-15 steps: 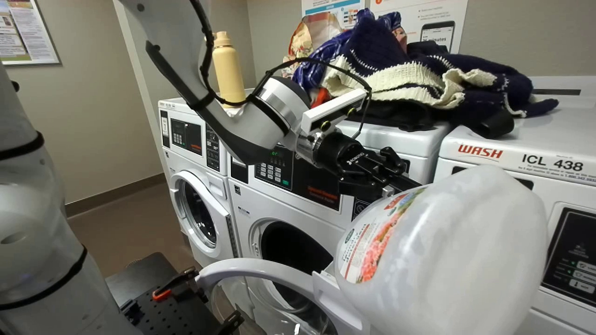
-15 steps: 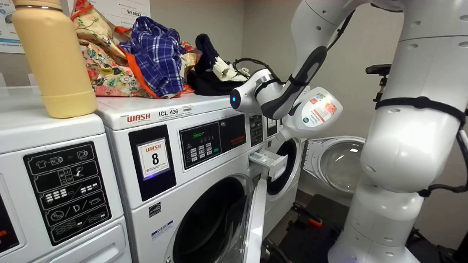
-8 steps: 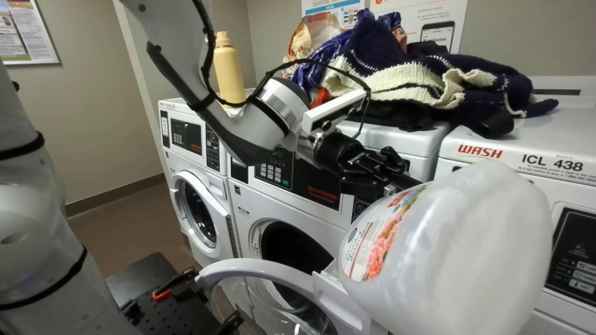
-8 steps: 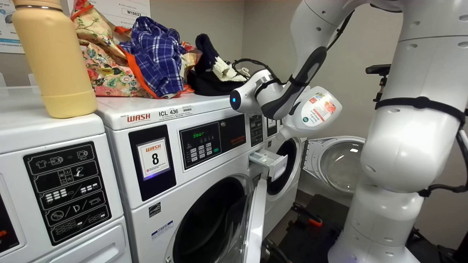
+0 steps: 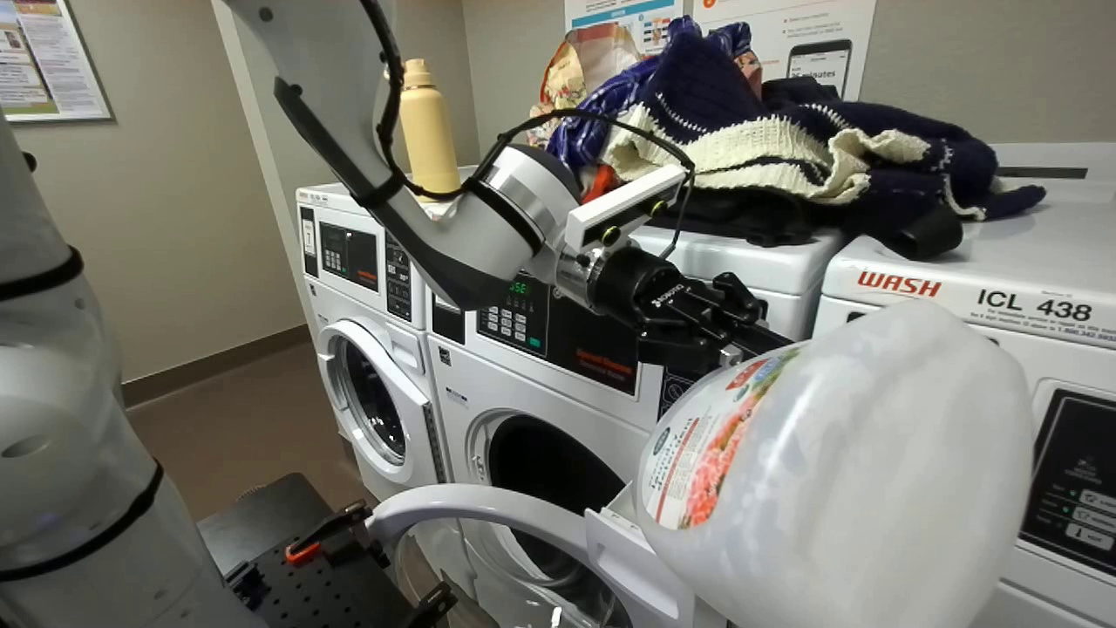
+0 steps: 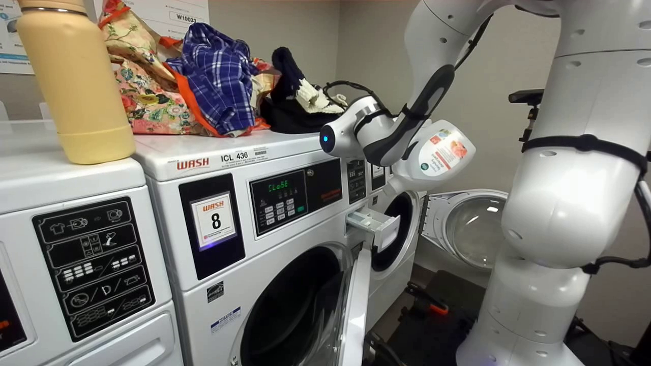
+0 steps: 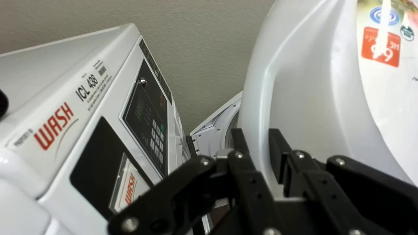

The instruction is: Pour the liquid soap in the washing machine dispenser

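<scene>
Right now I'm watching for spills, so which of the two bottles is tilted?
The white soap jug: the gripper holds it slanted, its neck angled downward. The slimmer yellow bottle stands upright on a washer, held by nothing.

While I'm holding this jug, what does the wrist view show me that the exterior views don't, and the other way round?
Only the wrist view: the handle of the jug held between the fingers of the tool, and a silver knob on the ICL 438 washer.

Only the exterior views: the yellow bottle and the robot's arm, plus the pulled-out dispenser drawer, which I can't make out from the wrist.

In all three: the jug's body and part of its label.
</scene>
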Robot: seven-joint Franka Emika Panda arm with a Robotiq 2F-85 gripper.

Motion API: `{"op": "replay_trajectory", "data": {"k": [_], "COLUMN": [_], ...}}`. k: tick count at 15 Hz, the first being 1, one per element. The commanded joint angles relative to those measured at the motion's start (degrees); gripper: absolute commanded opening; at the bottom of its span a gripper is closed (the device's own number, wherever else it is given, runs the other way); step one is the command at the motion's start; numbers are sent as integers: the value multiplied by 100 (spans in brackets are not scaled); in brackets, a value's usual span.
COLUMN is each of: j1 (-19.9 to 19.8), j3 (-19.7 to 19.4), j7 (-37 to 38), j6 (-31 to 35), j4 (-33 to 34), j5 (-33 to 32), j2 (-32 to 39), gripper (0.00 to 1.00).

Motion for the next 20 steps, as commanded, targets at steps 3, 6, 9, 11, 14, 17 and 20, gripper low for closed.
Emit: {"op": "replay_trajectory", "data": {"k": [3,6,9,11,14,17,20], "j1": [-17,-17,-4,6,50,97,169], "j3": [-3,-15,-28,-44,-33,-29,-44], "j7": [212,379,631,897,1233,1496,1636], "j6": [9,54,212,399,658,892,1178], "j4": [-25,-62,-98,-108,-120,-131,-168], "j5": [-97,-44,30,143,228,475,755], "j2": [-454,-633,-929,-1148,-1460,-1815,-2250], "gripper": [6,6,6,6,6,6,6]}}
